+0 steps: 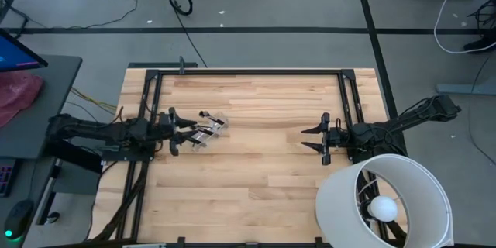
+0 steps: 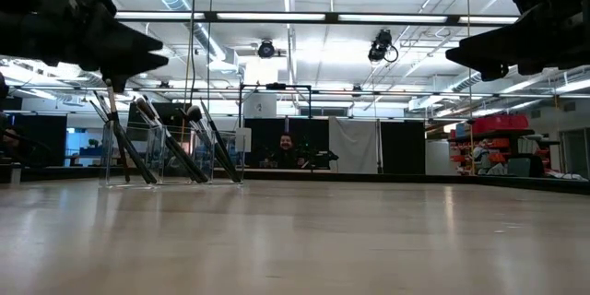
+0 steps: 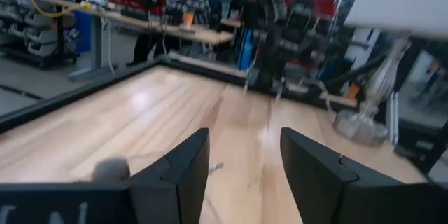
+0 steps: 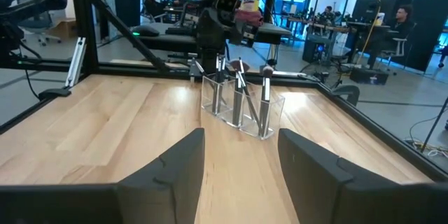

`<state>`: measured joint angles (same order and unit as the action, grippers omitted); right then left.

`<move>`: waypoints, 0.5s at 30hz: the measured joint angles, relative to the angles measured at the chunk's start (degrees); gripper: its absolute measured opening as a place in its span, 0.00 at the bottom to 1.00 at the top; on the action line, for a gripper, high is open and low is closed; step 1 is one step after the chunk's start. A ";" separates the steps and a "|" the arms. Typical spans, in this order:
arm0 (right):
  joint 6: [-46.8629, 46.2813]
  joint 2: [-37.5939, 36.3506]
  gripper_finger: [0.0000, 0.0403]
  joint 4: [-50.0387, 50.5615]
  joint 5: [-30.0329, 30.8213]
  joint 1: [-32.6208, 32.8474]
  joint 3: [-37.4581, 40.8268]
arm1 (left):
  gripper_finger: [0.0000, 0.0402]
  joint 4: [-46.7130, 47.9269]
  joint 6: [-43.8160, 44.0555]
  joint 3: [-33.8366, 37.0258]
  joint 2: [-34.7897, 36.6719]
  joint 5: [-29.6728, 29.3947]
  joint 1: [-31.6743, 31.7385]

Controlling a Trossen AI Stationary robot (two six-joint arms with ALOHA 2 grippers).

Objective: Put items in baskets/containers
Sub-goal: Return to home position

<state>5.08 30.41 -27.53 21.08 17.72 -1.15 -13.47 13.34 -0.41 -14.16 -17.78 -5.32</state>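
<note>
Finds left gripper (image 3: 245, 133) just beside container (image 4: 217, 101), jaws apart, empty, free to withdraw | right gripper (image 4: 241, 133) well apart, jaws apart, waiting | brushes (image 4: 265, 94) leaning inside.

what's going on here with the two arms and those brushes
Neither arm is holding anything at the moment. The brushes stand leaning in the clear organizer on the left part of the table. The left gripper hangs open right beside the organizer, above the table. The right gripper is open too, waiting over the table's right half and pointing toward the organizer.
</note>
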 joint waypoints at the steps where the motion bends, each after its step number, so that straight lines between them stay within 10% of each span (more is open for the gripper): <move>1: -0.02 0.00 0.47 0.02 0.00 0.00 0.00 | 0.45 0.00 0.00 -0.01 1.11 0.00 0.01; 15: 0.00 0.00 0.47 0.11 0.00 -0.01 -0.02 | 0.45 -2.03 0.02 0.02 14.03 0.01 0.00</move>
<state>5.08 30.41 -27.42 21.08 17.71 -1.17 -15.50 13.37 -0.39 -0.13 -17.77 -5.32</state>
